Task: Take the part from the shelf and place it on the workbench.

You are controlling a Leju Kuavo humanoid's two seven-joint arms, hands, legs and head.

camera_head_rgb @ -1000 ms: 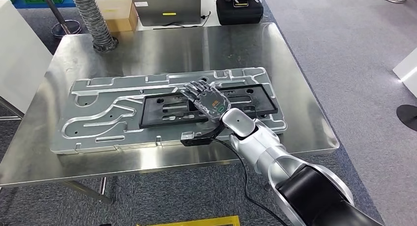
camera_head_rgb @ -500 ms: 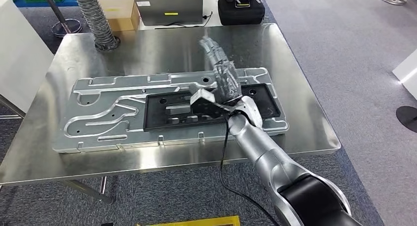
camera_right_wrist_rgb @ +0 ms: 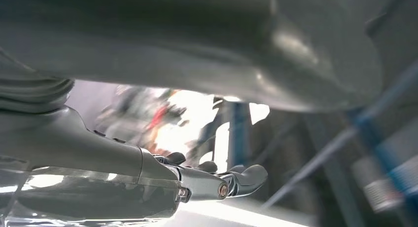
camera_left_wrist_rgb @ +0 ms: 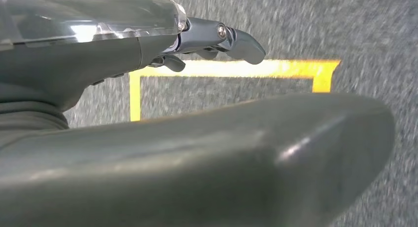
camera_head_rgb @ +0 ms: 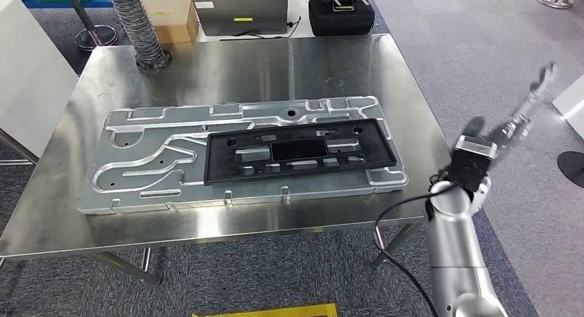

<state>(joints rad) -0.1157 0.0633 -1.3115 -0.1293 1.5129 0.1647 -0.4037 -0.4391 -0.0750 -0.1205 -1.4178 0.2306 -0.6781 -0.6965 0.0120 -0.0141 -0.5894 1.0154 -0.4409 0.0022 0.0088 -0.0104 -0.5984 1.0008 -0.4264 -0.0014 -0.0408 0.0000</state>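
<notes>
On the worktop (camera_head_rgb: pixel 227 62): one black part (camera_head_rgb: pixel 299 152), lying flat on one silver grooved plate (camera_head_rgb: pixel 151 162). A second ago my right hand (camera_head_rgb: pixel 513 127) rested on it; now that hand has lifted off and swung out past the worktop's right edge, fingers (camera_head_rgb: pixel 544 76) spread, holding nothing. Placement looks done. My left hand (camera_left_wrist_rgb: pixel 148 54) hangs over the floor, fingers loosely extended, empty. Behind: one laptop (camera_head_rgb: pixel 237 8), one black case (camera_head_rgb: pixel 339 14), one cardboard box (camera_head_rgb: pixel 172 17)
</notes>
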